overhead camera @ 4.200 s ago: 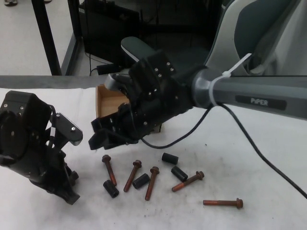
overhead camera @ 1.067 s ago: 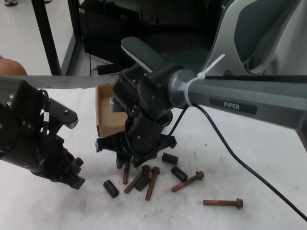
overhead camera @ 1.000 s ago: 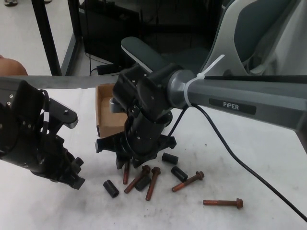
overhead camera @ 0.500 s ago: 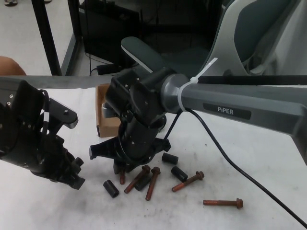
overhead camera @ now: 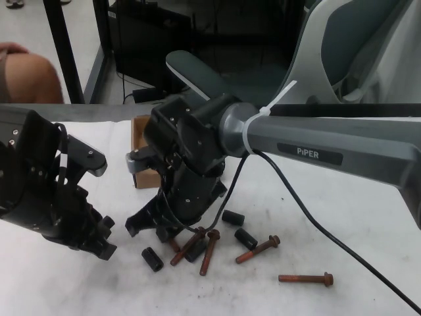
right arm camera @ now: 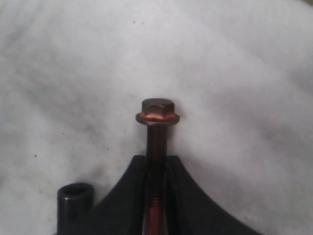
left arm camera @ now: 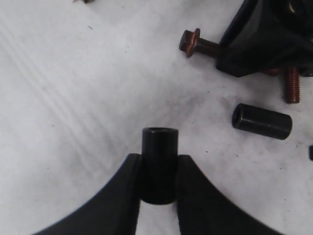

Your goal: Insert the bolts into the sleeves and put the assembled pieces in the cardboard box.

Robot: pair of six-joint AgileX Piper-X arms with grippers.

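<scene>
We note: left gripper (left arm camera: 159,166) low over bench (overhead camera: 368,217), clamped on sleeve (left arm camera: 159,147). Right arm reaches across, wrist bent down, right gripper (right arm camera: 156,166) clamped on bolt (right arm camera: 157,116) shank.

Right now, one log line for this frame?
left gripper: shut on sleeve | right gripper: shut on bolt | state: bolt not yet in sleeve

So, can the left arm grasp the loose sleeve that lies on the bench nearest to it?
Probably not yet. The bench between the left gripper and the loose sleeve looks free, but its fingers are shut on another sleeve, so there is no free grip.
</scene>
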